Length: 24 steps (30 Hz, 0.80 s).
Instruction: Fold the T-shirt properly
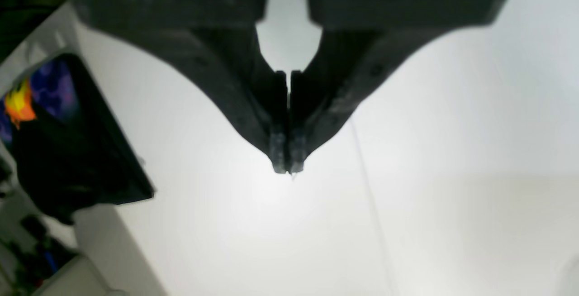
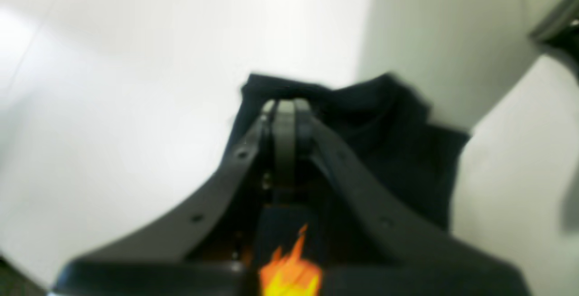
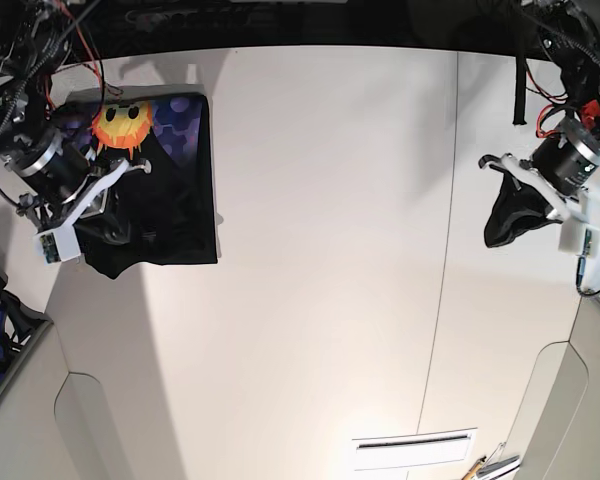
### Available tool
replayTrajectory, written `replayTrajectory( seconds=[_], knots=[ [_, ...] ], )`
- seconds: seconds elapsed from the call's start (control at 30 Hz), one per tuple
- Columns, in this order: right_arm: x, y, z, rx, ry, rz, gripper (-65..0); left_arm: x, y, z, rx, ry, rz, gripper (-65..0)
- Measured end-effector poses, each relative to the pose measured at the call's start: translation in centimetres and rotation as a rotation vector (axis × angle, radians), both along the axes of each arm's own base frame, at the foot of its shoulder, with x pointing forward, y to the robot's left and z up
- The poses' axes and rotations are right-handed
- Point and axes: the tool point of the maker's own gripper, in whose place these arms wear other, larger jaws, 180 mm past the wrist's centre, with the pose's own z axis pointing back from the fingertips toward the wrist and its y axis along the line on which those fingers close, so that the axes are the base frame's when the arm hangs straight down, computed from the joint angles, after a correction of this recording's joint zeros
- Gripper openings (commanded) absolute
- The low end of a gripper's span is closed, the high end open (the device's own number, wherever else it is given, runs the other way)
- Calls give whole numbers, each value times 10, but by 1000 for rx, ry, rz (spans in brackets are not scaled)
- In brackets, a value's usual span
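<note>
The black T-shirt (image 3: pixel 175 200) lies folded into a rectangle at the table's far left in the base view, with its orange sun-face print (image 3: pixel 120 125) on purple-blue patches facing up at the far end. Its near left corner looks rumpled. My right gripper (image 2: pixel 285 106) is shut, high over the shirt's black near part (image 2: pixel 389 133); I see no cloth between its tips. In the base view it (image 3: pixel 115 235) sits over the shirt's near left part. My left gripper (image 1: pixel 287 167) is shut and empty above bare table, far from the shirt (image 1: pixel 68 151); it also shows at the right of the base view (image 3: pixel 498 235).
The white table (image 3: pixel 320 250) has a seam running front to back right of the middle. A white slotted plate (image 3: pixel 410 450) lies at the near edge. Cables and arm bases stand at the far corners.
</note>
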Motion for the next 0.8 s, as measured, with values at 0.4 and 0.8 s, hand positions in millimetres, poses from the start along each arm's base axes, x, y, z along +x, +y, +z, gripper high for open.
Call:
replayTrajectory(
  seconds=[0.4,0.8],
  knots=[
    [-136,9,-37,-107,314,101,-650,-121,59,-32,91,288,160,-650],
    [-276,-15,-61,-170,745,272,-650,-271,74,-64,57,784,114,-650]
  ],
)
